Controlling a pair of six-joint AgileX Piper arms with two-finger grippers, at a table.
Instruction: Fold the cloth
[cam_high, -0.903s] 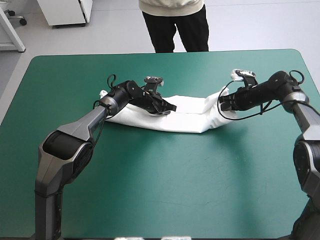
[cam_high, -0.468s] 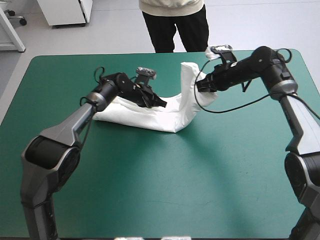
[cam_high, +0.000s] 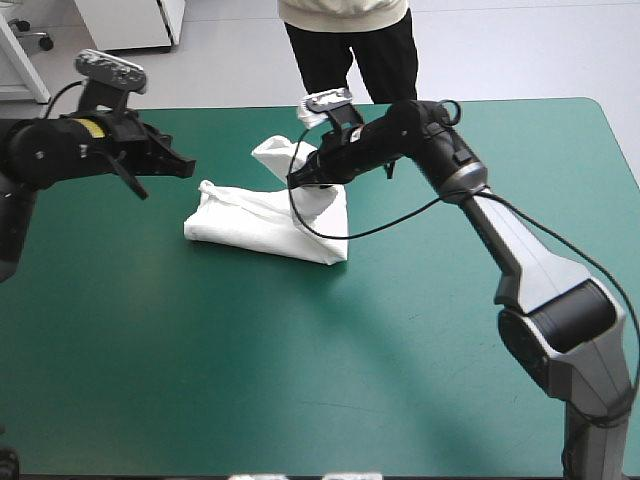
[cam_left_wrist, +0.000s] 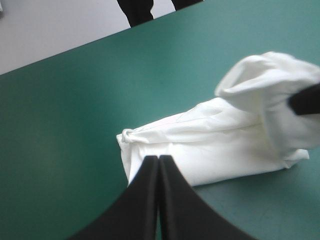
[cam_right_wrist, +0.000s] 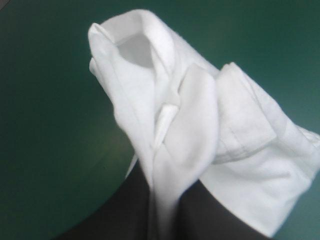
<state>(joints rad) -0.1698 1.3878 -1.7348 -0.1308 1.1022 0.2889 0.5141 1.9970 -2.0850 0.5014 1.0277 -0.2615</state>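
The white T-shirt (cam_high: 250, 222) lies as a long folded bundle left of the table's middle, toward the far edge. Its right end is lifted and doubled back over the bundle, and my right gripper (cam_high: 303, 177) is shut on it above that end. In the right wrist view the T-shirt (cam_right_wrist: 150, 95) hangs in bunched folds, pinched in the right gripper (cam_right_wrist: 162, 187). My left gripper (cam_high: 183, 166) hovers shut to the left of the bundle, touching nothing. In the left wrist view the left gripper (cam_left_wrist: 159, 160) points at the T-shirt (cam_left_wrist: 210, 147), near its knotted left end.
The teal-green cover (cam_high: 350, 380) stretches bare from the bundle to the near edge and out to both sides. The table's far edge runs close behind the raised cloth end.
My left gripper lifted off the T-shirt and drew back to the left. My right gripper carried the T-shirt's right end up and leftward, doubling it over the bundle.
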